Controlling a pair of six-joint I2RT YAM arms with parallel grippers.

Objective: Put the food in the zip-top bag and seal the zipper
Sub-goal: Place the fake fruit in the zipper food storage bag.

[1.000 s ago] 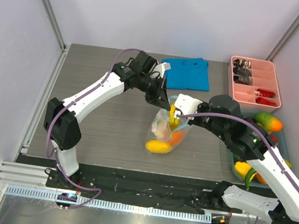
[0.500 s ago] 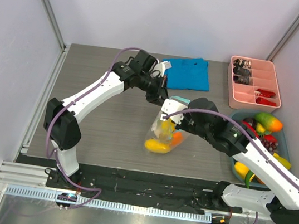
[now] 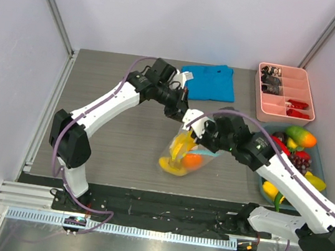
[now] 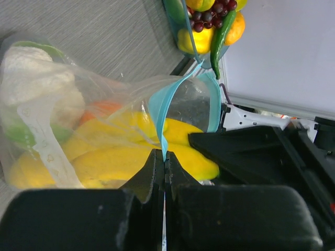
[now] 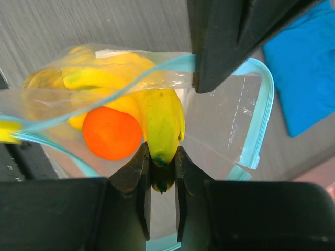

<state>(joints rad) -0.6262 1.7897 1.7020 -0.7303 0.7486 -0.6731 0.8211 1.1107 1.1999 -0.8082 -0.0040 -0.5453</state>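
The right gripper [image 5: 159, 157] is clamped on the tip of a yellow banana [image 5: 162, 123]. The banana's long axis runs straight out from the gripper into the open mouth of the zip-top bag [image 3: 183, 156]. The left gripper [image 4: 164, 157] pinches the light-blue zipper [image 4: 155, 107] and holds the rim up, so the mouth gapes toward the right arm. The bag sits mid-tabletop [image 3: 115, 136] between the arms. It is clear and crumpled, and holds more bananas, an orange [image 5: 111, 132] and white cauliflower [image 4: 36, 83].

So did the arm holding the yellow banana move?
Yes: the right end effector, gripping the yellow toy banana, shifted left, away from the pink compartment tray.
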